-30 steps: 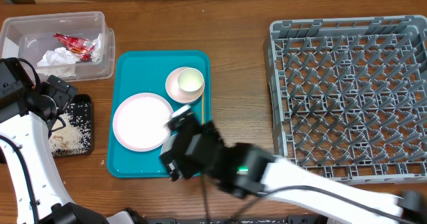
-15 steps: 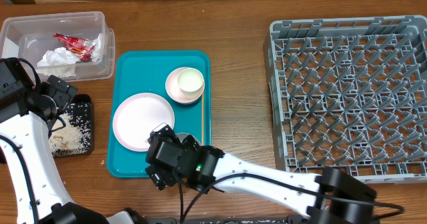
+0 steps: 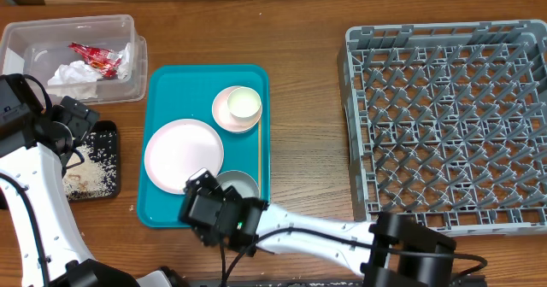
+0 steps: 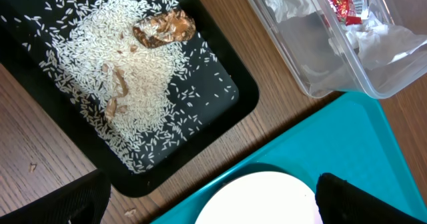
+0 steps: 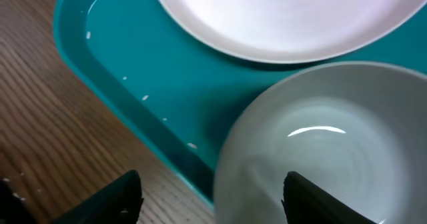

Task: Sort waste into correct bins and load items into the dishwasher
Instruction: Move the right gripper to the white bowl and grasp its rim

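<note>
Right gripper (image 5: 215,196): fingers apart, clamped on nothing. One finger hangs outside the bowl (image 5: 320,151) and the other over its hollow, with the near rim between them.

Hazards, as judged:
1. Slip. The rim is thin, curved and glossy, so a shallow pinch could let the bowl swing or drop on the way to the rack (image 3: 444,116)
2. Snag. The outer finger sits just above the near wall of the teal tray (image 5: 100,84), and closing low could catch that wall and drag the tray
3. Knock-on. The plate (image 5: 280,17) lies just beyond the bowl, rims near or touching (cannot tell which), so a tilted lift could shove it
4. Stray grains on the tray floor beside the bowl are a minor matter

Positions from the right gripper:
- bowl: directly beneath, reaching slightly ahead
- plate: ahead
- saucer (image 3: 224,116) with cup (image 3: 244,103) on it: further ahead, off to the right
- chopstick (image 3: 259,150): past the bowl's right side
- rack: well apart to the right, across bare table

Left gripper (image 4: 213,207) — fingers apart, holding nothing, high over the black tray.
- black tray (image 4: 243,101) with rice (image 4: 133,84): beneath
- tub (image 4: 320,77) with napkin (image 4: 287,1) and wrapper (image 4: 347,1): ahead to the right
</note>
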Controlling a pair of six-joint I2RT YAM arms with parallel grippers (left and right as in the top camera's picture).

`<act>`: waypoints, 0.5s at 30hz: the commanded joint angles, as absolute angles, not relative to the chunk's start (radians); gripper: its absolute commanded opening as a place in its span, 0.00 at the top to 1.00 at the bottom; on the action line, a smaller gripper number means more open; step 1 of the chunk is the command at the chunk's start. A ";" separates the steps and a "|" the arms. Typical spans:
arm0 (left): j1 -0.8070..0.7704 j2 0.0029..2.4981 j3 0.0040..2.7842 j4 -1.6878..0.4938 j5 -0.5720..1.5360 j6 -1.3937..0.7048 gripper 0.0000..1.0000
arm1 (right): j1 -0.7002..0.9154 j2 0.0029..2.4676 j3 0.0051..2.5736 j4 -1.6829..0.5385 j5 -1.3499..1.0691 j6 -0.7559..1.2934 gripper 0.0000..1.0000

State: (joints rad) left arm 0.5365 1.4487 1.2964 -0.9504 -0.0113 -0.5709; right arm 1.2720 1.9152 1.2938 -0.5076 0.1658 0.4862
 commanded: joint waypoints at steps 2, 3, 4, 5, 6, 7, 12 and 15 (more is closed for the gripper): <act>0.536 1.451 1.304 -0.949 -0.007 -0.580 0.00 | 1.322 1.968 1.310 -0.503 0.302 0.532 0.33; 0.536 1.451 1.304 -0.949 -0.007 -0.580 0.00 | 1.333 1.980 1.310 -0.501 0.315 0.539 0.37; 0.536 1.451 1.304 -0.949 -0.007 -0.580 0.00 | 1.336 1.984 1.310 -0.500 0.324 0.545 0.37; 0.536 1.451 1.304 -0.949 -0.007 -0.580 0.00 | 1.339 1.987 1.310 -0.499 0.330 0.549 0.38; 0.536 1.451 1.304 -0.949 -0.007 -0.580 0.00 | 1.340 1.988 1.310 -0.498 0.337 0.549 0.39; 0.536 1.451 1.304 -0.950 -0.007 -0.580 0.00 | 1.340 1.988 1.310 -0.498 0.345 0.551 0.40; 0.536 1.451 1.304 -0.949 -0.007 -0.580 0.00 | 1.340 1.988 1.310 -0.494 0.359 0.551 0.48; 0.536 1.451 1.304 -0.949 -0.007 -0.580 0.00 | 1.340 1.988 1.311 -0.492 0.359 0.551 0.57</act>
